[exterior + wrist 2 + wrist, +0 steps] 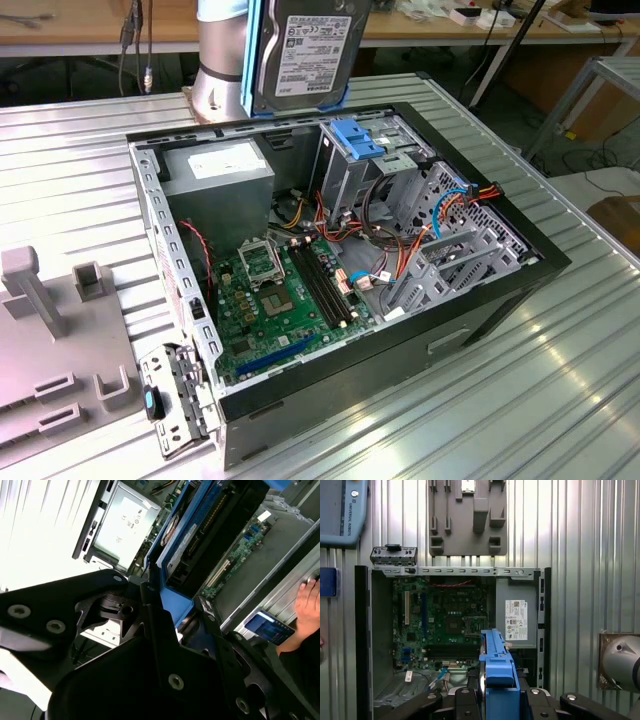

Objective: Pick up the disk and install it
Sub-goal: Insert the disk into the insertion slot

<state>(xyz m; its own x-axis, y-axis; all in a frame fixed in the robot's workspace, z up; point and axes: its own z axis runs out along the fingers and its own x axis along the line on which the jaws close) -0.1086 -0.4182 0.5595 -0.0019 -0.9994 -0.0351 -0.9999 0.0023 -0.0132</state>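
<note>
**Disk held on edge above the open case, cage at its 5 o'clock**

The claw (499, 696) is pinching the disk (312, 50); in the first wrist view its black fingers (465, 700) stand either side of the disk's blue rail (497, 665), which runs straight out from between them. Taking the exterior view as a clock face, the disk hangs in the air at 12 o'clock, over the far rim of the computer case (400, 365); it stands on edge with its labelled face to the camera and its long axis close to upright; the arm (222, 50) rises just beside it at 9 o'clock.

The relation that counts, as I judge it: the drive cage (345, 180) with its blue caddy (358, 138) lies below the disk at about 5 o'clock, near but apart from it; how much height separates them cannot be told.

For room and edges: the power supply (220, 175) sits at 7 o'clock of the disk, and the motherboard (275, 295) lies open on the case floor at 6 o'clock; a tangle of cables (455, 195) crowds the cage on its 5 to 6 o'clock side, so the tighter margin looks to be there; the case walls ring everything. Outside the case on the worktop (520, 420), a grey fixture plate (50, 350) lies at 8 o'clock, well apart. In the second wrist view a person's hand (307, 602) rests by a phone (269, 626), close beside the case's outer wall.
</note>
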